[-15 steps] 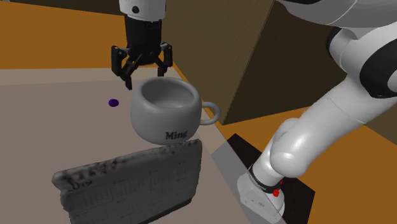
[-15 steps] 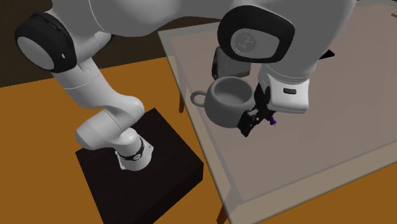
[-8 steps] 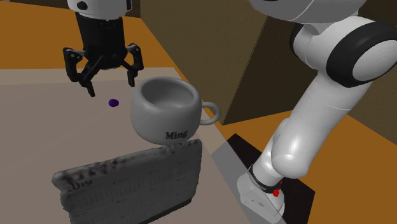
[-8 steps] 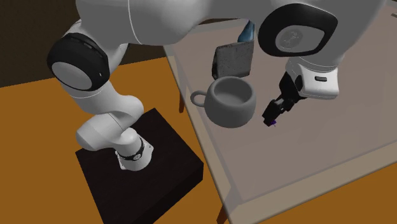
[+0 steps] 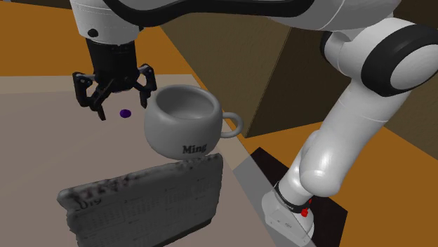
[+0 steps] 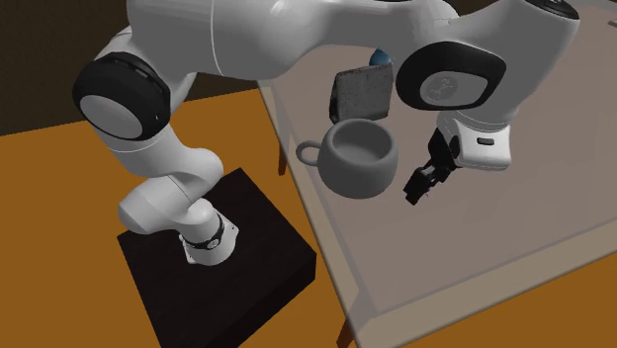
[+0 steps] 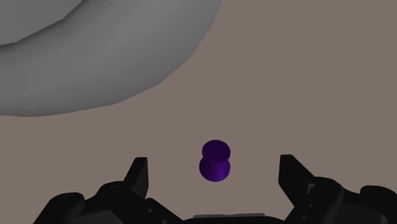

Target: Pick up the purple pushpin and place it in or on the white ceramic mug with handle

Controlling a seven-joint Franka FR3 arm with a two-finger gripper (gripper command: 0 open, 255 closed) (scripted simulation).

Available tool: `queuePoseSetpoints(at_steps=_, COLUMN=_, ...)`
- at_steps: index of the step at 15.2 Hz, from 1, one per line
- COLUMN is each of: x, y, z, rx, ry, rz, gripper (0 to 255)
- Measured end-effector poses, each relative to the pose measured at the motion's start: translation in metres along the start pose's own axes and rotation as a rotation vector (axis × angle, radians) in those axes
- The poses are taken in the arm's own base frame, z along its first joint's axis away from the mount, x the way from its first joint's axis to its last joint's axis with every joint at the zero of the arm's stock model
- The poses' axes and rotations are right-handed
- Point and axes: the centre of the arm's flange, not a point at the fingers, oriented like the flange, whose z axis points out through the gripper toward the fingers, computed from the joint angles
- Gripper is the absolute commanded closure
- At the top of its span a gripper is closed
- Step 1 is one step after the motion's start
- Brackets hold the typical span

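black gripper (image 5: 119,104) is being held open over the ungrasped purple pushpin (image 7: 215,162), with lifting and placing in the grey mug (image 5: 184,123) left.

Mug (image 5: 181,130) crowds the pushpin (image 5: 125,113) (far side open).

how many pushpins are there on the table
1. The purple pushpin sits on the table just under the open pincer, untouched, beside the grey mug. More could hide behind the mug or arm.
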Motion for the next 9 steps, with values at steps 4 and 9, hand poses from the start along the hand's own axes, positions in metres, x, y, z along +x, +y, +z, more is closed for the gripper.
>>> queuePoseSetpoints(at_steps=4, x=0.0001, y=-0.0006, z=0.0017, rx=0.0, ry=0.0, rz=0.0, gripper=0)
queuePoseSetpoints(at_steps=9, x=-0.0006, y=-0.0012, z=0.0, rx=0.003, ry=0.004, rz=-0.001, gripper=255)
